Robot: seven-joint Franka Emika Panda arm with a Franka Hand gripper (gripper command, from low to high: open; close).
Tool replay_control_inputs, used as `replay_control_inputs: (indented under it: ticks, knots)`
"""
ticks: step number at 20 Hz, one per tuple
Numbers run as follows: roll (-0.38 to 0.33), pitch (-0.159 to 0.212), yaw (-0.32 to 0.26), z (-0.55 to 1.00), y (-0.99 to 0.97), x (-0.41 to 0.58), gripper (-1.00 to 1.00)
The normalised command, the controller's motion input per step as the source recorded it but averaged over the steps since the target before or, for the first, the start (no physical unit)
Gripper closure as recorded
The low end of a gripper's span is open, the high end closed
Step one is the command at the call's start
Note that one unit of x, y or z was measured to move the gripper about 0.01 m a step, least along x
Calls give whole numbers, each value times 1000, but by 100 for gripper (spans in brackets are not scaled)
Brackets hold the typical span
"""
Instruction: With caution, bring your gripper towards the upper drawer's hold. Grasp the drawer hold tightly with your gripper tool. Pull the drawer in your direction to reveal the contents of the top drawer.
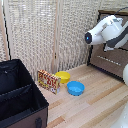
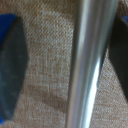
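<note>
In the wrist view the silver bar handle [image 2: 92, 65] runs across the whole picture, very close and blurred, in front of the brown drawer front [image 2: 47, 60]. My gripper [image 2: 67, 65] is open and straddles the bar. One dark and blue finger [image 2: 11, 70] stands well clear of it, and the other finger [image 2: 121, 50] is right next to it. In the exterior view the white arm [image 1: 107, 31] reaches to the upper part of the dark brown dresser [image 1: 114, 64] at that view's right. It hides the gripper and the handle there.
A black fabric bin [image 1: 20, 95] stands at the exterior view's left. A colourful box [image 1: 49, 81], a yellow bowl [image 1: 63, 76] and a blue bowl [image 1: 75, 88] lie on the wooden surface [image 1: 95, 105]. A wicker screen [image 1: 45, 35] stands behind them.
</note>
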Motion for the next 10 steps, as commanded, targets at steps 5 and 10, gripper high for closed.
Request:
replay_control_inputs:
  ticks: [5,10]
  knots:
    - [0,0,-2,0,-85,0,100]
    - [6,-7,-24,-55,121,0,100]
